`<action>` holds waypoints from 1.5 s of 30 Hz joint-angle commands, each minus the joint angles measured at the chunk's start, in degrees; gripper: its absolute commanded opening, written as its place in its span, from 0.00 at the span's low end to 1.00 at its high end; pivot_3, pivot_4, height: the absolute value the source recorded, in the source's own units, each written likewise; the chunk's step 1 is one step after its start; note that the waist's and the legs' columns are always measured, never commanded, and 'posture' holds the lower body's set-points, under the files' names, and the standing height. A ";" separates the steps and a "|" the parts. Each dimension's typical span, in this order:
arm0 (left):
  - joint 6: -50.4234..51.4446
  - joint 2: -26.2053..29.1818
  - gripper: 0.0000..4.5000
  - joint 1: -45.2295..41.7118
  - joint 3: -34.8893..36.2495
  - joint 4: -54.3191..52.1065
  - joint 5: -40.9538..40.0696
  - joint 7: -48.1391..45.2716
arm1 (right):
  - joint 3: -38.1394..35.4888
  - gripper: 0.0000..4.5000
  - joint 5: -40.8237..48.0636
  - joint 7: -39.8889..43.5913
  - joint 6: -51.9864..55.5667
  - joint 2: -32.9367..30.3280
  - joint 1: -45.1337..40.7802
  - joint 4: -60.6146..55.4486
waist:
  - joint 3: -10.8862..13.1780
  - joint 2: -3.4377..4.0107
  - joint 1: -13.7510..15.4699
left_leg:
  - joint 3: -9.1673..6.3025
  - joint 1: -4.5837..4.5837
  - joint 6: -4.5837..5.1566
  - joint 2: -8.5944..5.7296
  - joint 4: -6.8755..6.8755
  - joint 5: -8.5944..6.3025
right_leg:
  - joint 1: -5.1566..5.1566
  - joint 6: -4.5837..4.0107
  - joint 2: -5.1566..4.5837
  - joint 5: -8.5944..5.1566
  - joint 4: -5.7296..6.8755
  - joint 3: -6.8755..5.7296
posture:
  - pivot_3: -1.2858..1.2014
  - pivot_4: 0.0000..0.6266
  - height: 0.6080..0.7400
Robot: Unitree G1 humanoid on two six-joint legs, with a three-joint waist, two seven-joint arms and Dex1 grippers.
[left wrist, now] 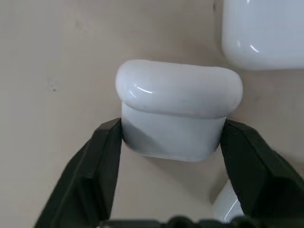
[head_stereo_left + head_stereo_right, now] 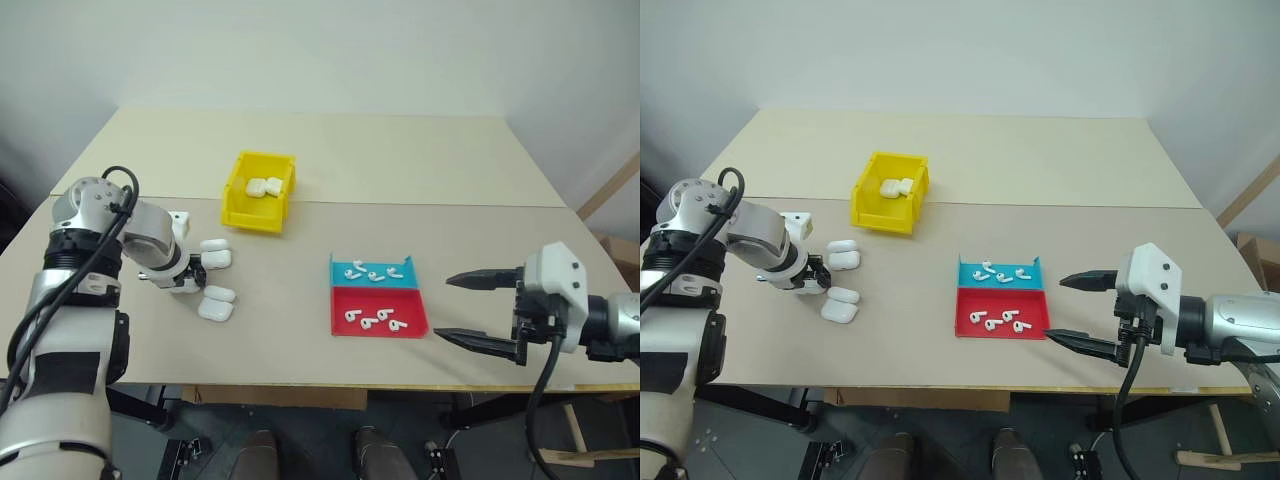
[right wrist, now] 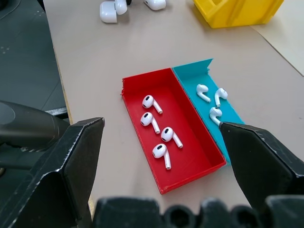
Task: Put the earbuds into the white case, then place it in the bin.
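Observation:
My left gripper (image 2: 192,272) points down at the table's left side and is shut on a white case (image 1: 178,111), one finger on each side of its lower half. Several more white cases (image 2: 217,302) lie close around it, one (image 1: 263,33) just beyond the held one. The yellow bin (image 2: 235,196) stands farther back with two cases (image 2: 263,186) inside. Earbuds lie in the blue tray (image 2: 375,272) and the red tray (image 3: 159,133) at mid-table. My right gripper (image 2: 441,307) hovers open to the right of the trays, holding nothing.
The blue tray (image 2: 338,273) and red tray (image 2: 337,320) sit side by side, touching, between the two arms. The table's front edge runs just below the right gripper.

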 commanded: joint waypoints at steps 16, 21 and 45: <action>-6.29 22.43 0.62 20.24 10.70 -49.19 -6.79 -28.32 | -0.16 1.00 1.67 2.39 -1.23 0.50 -0.75 1.75 | 0.07 -0.11 -1.04 | -0.02 -0.26 -0.08 0.07 0.00 -0.04 | -0.22 0.01 0.00 -0.01 -0.04 -0.03 | 0.52 0.24 1.00; -28.74 16.33 0.62 39.30 25.47 -70.89 4.26 -40.26 | 1.94 1.00 1.15 3.51 -1.76 0.88 -4.00 4.20 | 0.07 -0.11 -0.67 | 0.01 -0.14 -0.16 0.08 0.00 0.01 | -0.10 -0.04 -0.01 0.01 -0.08 -0.02 | 0.52 0.24 1.00; -65.06 2.51 0.62 36.42 13.10 -49.91 16.51 -122.85 | 22.72 1.00 -1.97 1.04 17.53 -8.13 -29.74 1.62 | 0.04 -0.03 -0.69 | 0.04 -0.24 0.03 0.15 0.04 -0.08 | -0.17 -0.03 0.06 -0.01 -0.15 -0.04 | 0.52 0.24 1.00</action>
